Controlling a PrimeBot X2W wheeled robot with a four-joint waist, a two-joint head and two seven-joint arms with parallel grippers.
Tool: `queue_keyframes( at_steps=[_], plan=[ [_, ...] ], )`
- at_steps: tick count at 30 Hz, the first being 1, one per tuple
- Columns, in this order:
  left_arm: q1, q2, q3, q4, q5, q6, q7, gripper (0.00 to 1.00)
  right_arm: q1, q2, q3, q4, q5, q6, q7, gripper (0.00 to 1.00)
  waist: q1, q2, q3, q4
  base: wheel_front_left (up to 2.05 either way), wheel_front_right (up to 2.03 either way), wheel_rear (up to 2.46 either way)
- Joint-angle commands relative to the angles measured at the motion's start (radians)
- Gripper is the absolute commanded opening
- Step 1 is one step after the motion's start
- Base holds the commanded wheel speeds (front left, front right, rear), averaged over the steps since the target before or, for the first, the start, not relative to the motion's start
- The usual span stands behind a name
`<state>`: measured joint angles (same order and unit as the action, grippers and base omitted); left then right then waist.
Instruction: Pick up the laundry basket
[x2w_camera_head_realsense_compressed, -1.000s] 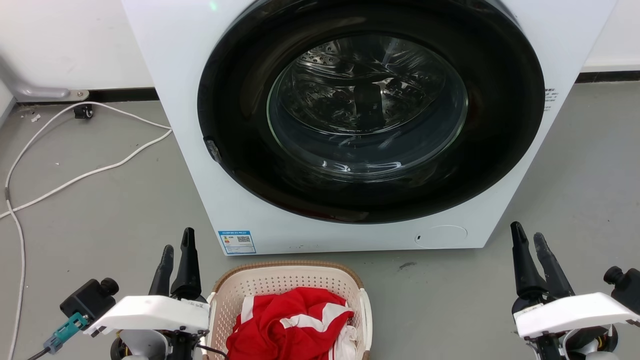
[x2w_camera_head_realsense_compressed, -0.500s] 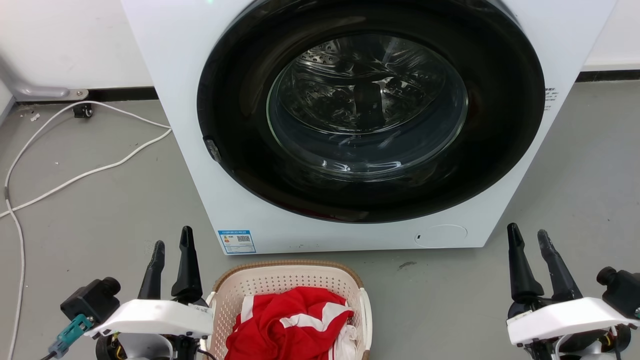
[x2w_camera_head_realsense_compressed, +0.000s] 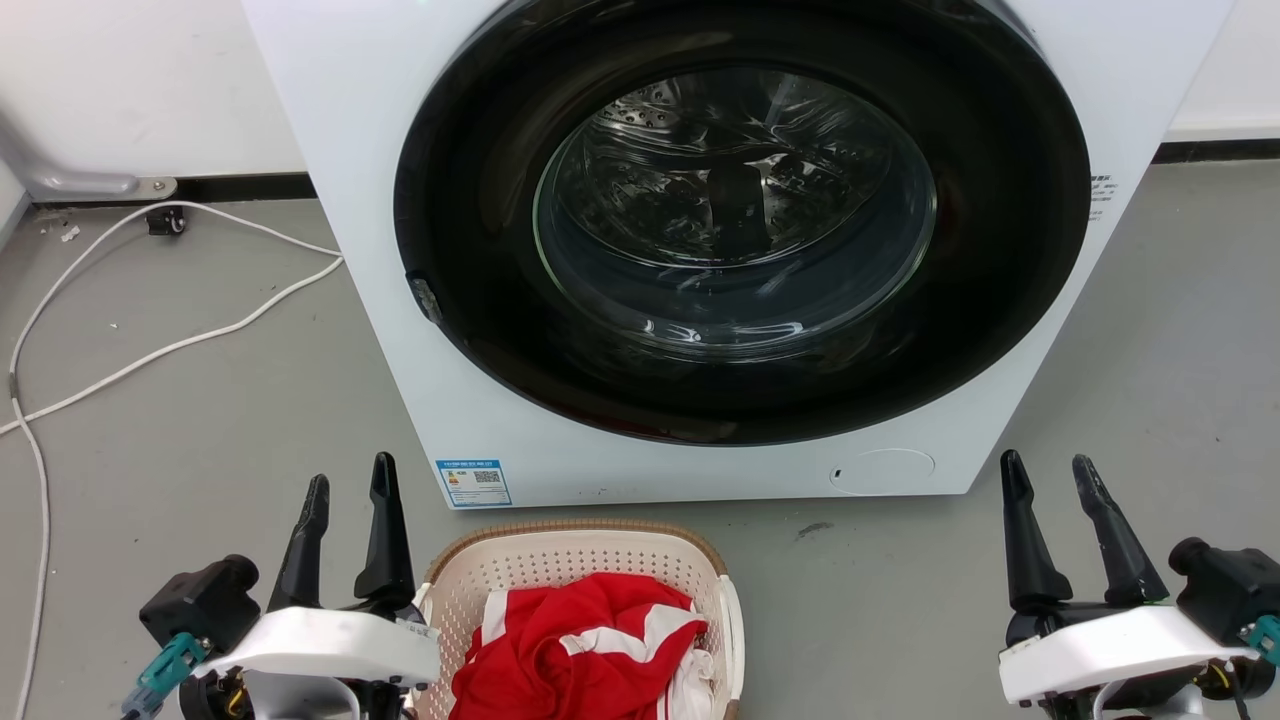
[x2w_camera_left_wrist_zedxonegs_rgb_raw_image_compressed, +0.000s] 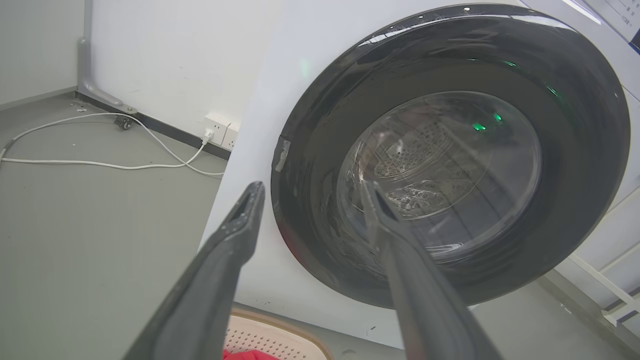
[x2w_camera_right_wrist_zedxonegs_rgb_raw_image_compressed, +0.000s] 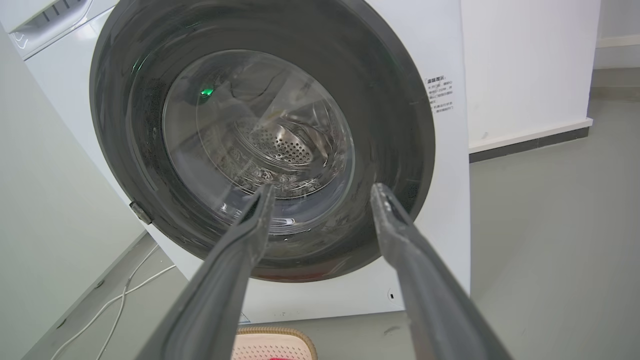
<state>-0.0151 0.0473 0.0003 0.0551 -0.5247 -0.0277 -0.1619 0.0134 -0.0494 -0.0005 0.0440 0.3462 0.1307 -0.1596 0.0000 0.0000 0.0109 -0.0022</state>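
Both pairs of fingers have stayed open since a second ago: my left gripper (x2w_camera_head_realsense_compressed: 350, 472) still stands with a clear gap, and my right gripper (x2w_camera_head_realsense_compressed: 1047, 460) has stayed open likewise and slid slightly inward. Neither has hold of anything; through each wrist camera I see two dark fingers held apart, with the washing machine (x2w_camera_head_realsense_compressed: 330, 150) and its round glass door (x2w_camera_head_realsense_compressed: 735, 210) beyond them. The laundry basket (x2w_camera_head_realsense_compressed: 565, 560) sits on the grey floor (x2w_camera_head_realsense_compressed: 200, 450) just in front of the washing machine, at the bottom of my head view, with a red and white garment (x2w_camera_head_realsense_compressed: 580, 640) heaped inside. It lies just beside the left gripper and well apart from the right one. Whether the left wrist touches the basket's handle I cannot tell. A white cable (x2w_camera_head_realsense_compressed: 150, 350) trails over the floor on the left.
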Motion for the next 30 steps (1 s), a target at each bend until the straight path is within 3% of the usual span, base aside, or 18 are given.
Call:
queue_keyframes(
  at_steps=[1,30],
  plan=[
    [0.004,0.003,-0.002,-0.009,0.026,-0.006,-0.009,1.0,0.007,-0.002,0.002,-0.015,-0.03,0.0,-0.011,1.0,0.0,0.0,0.0,0.0,0.0,0.0,0.0],
    [0.028,0.004,-0.002,-0.004,0.263,0.0,-0.07,1.0,0.034,-0.002,0.008,-0.046,-0.289,0.0,-0.073,1.0,0.0,0.0,-0.001,-0.004,0.0,0.0,0.0]
  ],
)
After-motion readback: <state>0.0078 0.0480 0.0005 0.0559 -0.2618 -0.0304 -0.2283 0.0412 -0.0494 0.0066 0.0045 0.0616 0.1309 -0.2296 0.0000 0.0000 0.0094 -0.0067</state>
